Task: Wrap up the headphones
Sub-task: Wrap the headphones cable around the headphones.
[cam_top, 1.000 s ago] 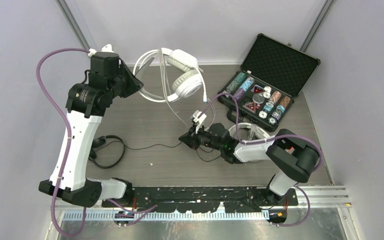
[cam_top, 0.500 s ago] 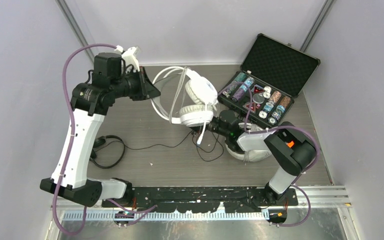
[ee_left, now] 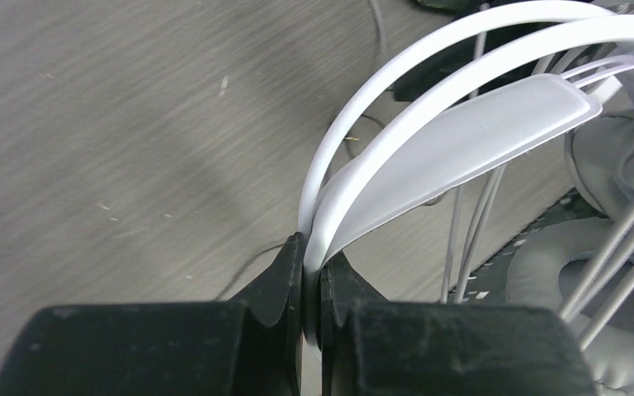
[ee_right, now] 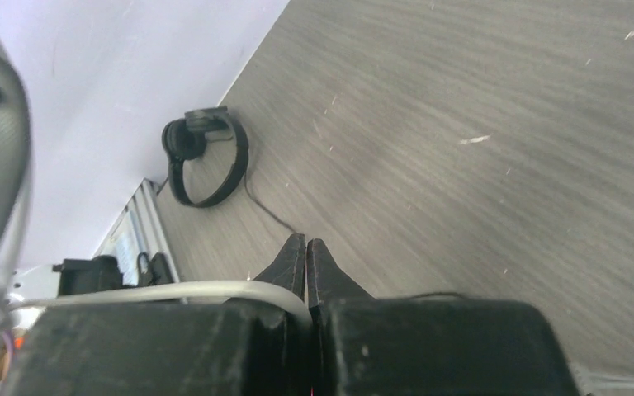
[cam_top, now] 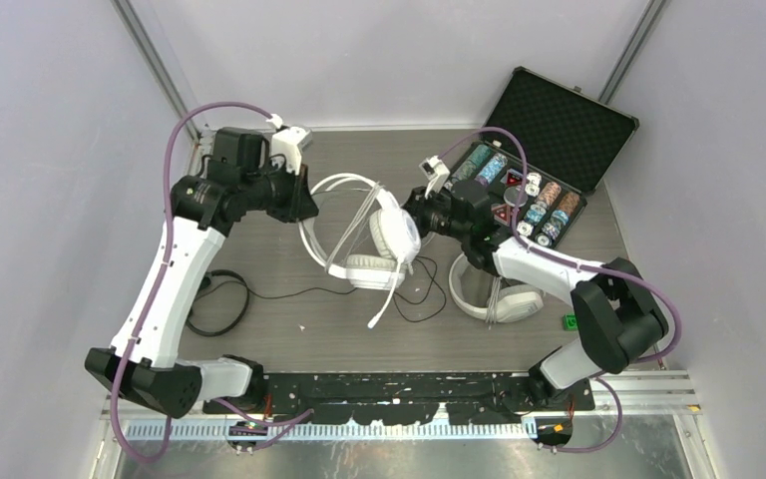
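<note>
**A:** Top camera first. Is there any writing to read?

**B:** None I can make out. The chips (cam_top: 519,195) in the open black case (cam_top: 559,125) at the far right carry markings, but they are too small to read.

**A:** And the hands?

**B:** The left gripper (cam_top: 304,208) is clamped on the headband of a white headset (cam_top: 391,238). That headset sits over the middle of the table (cam_top: 309,334), with its cups toward the right arm. The right gripper (cam_top: 414,213) is right at the upper cup, and from here I cannot tell how it stands. A white microphone arm points from the headset toward the near edge.

**A:** How does that compare with a second ago?

**B:** Then the headset was at the back of the table and the right gripper was low in the middle. Now the left arm has brought the headset forward to the centre, and the right arm has swung toward the case. More of the second white headset (cam_top: 499,297) shows, lying flat beside the right arm. The black headset (cam_top: 221,304) at the left has not shifted.

**A:** What does the left wrist show?

**B:** The fingers (ee_left: 285,276) are squeezed tight on the thin white headband (ee_left: 462,140). A grey padded cup (ee_left: 561,272) sits at the lower right.

**A:** And the right wrist?

**B:** The fingertips are together. The white cable (ee_right: 157,290) comes in from the left and is pinched at the base of the fingers. The black headset (ee_right: 206,161) lies well apart, near the wall.
</note>
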Tool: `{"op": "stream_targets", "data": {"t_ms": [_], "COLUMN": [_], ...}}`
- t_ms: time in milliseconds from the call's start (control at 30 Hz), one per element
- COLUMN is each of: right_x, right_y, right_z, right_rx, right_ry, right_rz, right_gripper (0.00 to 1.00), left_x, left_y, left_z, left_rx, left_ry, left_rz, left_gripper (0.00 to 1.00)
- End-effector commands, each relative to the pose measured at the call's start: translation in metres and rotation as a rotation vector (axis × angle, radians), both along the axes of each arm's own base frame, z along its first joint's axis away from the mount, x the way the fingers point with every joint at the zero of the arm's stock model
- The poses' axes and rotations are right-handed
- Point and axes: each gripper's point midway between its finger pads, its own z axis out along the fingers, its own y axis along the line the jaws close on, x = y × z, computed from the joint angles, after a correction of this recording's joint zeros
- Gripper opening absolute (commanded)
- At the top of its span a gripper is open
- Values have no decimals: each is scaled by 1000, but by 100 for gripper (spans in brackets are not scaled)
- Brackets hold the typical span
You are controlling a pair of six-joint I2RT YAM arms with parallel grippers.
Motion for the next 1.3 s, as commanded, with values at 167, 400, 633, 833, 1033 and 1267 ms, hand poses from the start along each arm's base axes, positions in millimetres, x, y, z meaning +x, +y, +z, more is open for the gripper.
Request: {"op": "stream_targets", "data": {"t_ms": [167, 400, 633, 833, 1033, 1267], "right_x": [-15, -30, -32, -51, -68, -87], "right_y": [-12, -35, -45, -38, -30, -17], "right_z": [27, 36, 34, 50, 78, 107], "right_rx": [56, -31, -73, -1, 106, 281], "right_ry": [181, 145, 40, 154, 261, 343], "right_rz": [0, -50, -63, -1, 50, 175], "right_gripper": [2, 9, 1, 0, 0, 1], "left_x": [-1, -16, -20, 3, 23, 41], "left_y": [3, 1, 1, 12, 13, 17], "left_z": [-5, -24, -27, -29, -26, -19], "left_rx": [242, 331, 347, 489, 582, 679], "left_ry": [-275, -258, -197, -234, -301, -363], "left_rz": [-344, -575, -581, -507, -459, -391], "left_gripper": [0, 0, 0, 0, 0, 0]}}
